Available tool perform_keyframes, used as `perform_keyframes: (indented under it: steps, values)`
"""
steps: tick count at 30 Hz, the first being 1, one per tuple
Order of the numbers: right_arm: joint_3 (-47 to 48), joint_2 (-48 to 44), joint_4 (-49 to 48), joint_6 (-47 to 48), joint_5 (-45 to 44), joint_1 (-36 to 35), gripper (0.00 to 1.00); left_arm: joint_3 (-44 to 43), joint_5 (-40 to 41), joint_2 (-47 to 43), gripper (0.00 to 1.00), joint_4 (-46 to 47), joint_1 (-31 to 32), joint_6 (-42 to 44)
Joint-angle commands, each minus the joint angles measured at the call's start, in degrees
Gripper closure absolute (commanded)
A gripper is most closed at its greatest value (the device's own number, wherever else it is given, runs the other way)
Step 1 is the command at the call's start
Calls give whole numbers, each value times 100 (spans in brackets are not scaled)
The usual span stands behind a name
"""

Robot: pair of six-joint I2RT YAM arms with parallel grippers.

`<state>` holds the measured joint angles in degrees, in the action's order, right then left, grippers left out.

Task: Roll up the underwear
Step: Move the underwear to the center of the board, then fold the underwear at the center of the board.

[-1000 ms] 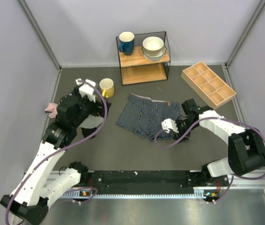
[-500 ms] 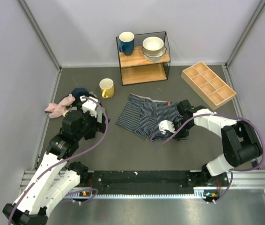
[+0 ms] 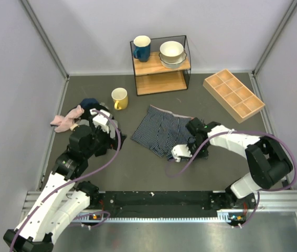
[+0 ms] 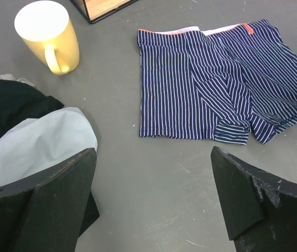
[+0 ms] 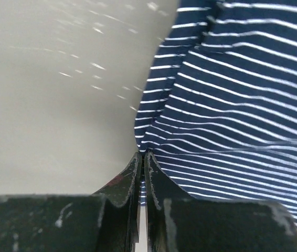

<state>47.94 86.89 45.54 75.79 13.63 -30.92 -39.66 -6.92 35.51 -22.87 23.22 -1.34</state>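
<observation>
The underwear (image 3: 161,130), navy with thin white stripes, lies flat in the middle of the table; its right side is slightly bunched. It also shows in the left wrist view (image 4: 206,89) and fills the right wrist view (image 5: 237,100). My right gripper (image 3: 193,127) sits at the underwear's right edge, shut on the striped fabric (image 5: 142,155). The left gripper (image 3: 113,137) hovers left of the underwear and is open (image 4: 154,199), with bare table between its fingers.
A yellow mug (image 3: 119,98) stands behind the left gripper. Pink cloth (image 3: 63,121) and a grey and dark cloth pile (image 4: 38,139) lie at the left. At the back are a shelf (image 3: 161,65) with a blue mug and bowls, and a wooden divided tray (image 3: 233,94).
My right gripper closed on the underwear's right edge. The left arm drew back from the cloth pile toward the near side.
</observation>
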Motion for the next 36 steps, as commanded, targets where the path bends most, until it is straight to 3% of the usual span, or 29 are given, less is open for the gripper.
perform_keyframes:
  steps: [1, 5, 8, 11, 12, 15, 21, 27, 32, 36]
  values:
    - [-347, 12, 1272, -371, 166, -765, 100, 55, -301, 0, 4, 336, -20, -85]
    - [-260, 12, 1466, -836, 709, -1468, 100, 64, -468, 88, 4, 336, -20, -120]
    - [12, -84, 1677, -1101, 1105, -1549, 96, 55, -573, 158, 5, 336, -20, -147]
    - [416, -321, 1739, -1417, 1194, -1505, 82, 64, -670, 220, 5, 345, -20, -173]
    - [566, -374, 1756, -1453, 1299, -1305, 74, 64, -705, 246, 5, 336, -20, -182]
    - [1242, -515, 1757, -1541, 2212, -516, 63, 55, -916, 404, 6, 336, -20, -200]
    - [2061, -279, 1388, -2305, 3795, 550, 49, -33, -1514, 1098, 7, 389, -20, -349]
    - [2272, -199, 1309, -2762, 3946, 1131, 46, -682, -2207, 2749, 17, 354, -20, -647]
    - [2035, -269, 782, -3377, 3859, 1325, 45, -1754, -2437, 4498, 25, 328, -20, -762]
    - [2017, -339, 597, -3623, 3682, 1334, 45, -2826, -2595, 5790, 32, -217, -20, -499]
